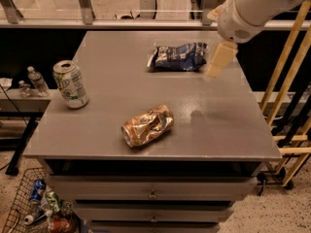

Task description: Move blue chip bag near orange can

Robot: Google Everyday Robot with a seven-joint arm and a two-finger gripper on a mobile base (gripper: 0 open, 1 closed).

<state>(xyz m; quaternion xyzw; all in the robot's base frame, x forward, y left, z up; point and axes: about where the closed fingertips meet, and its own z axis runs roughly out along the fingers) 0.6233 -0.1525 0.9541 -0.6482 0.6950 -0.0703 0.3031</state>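
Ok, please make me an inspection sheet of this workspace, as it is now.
Surface: grey table, flat, with drawers below.
Job's things: blue bag lies flat at the far side; orange can, crushed, lies on its side near the front; the two are apart.
Clutter: green-white can, upright at the left edge.
Grippers: the hand is over the table's far right, just right of the blue bag, carrying nothing.
Cables: a black one at far left, near the bottles.
Surroundings: bottles at left; basket of cans on the floor; wooden rack at right.

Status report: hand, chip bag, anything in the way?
Hand over far right of table, beside blue chip bag, not holding it. Bag flat, apart from orange can. Green-white can off left, no obstacle.
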